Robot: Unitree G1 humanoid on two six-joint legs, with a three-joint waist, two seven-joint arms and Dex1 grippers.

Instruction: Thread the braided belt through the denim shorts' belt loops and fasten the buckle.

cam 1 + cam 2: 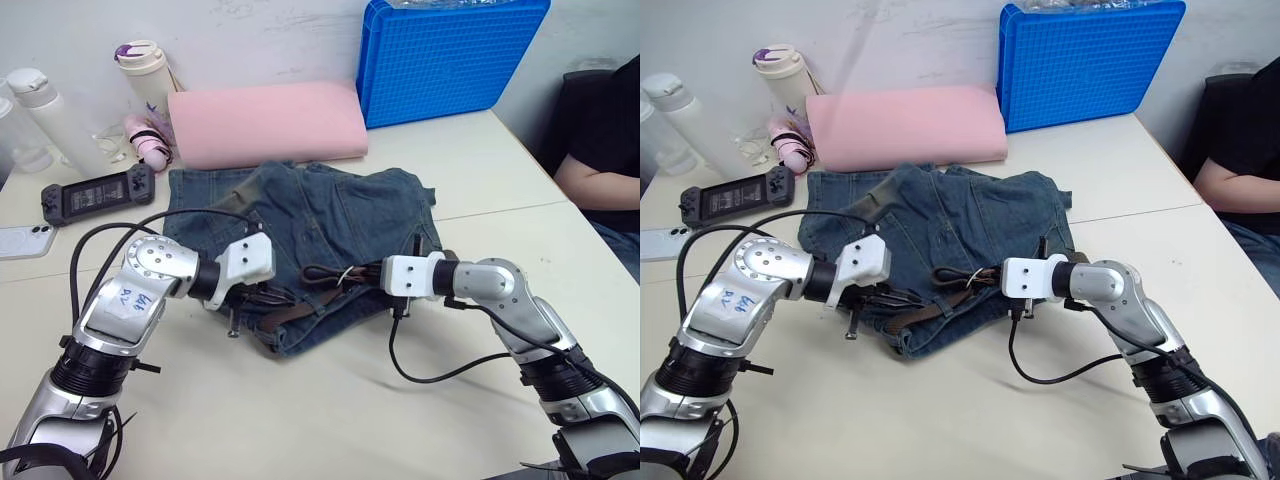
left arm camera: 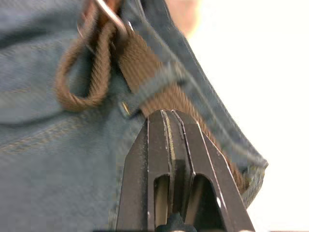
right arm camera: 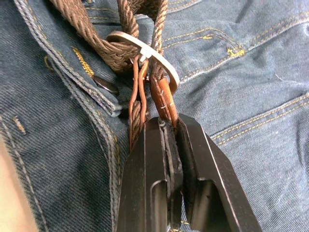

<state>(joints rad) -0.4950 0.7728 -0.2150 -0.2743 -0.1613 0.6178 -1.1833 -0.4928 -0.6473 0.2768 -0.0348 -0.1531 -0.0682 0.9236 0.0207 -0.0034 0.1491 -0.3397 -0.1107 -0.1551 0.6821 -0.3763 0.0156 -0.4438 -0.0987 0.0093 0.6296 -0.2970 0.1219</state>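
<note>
Belt (image 3: 91, 29) pinched between the right arm's closed fingers (image 3: 149, 159).

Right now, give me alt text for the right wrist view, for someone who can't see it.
The right claw is shut on the braided belt just behind its silver buckle, which lies on the denim shorts. A dark button sits on the waistband beside the buckle.
</note>
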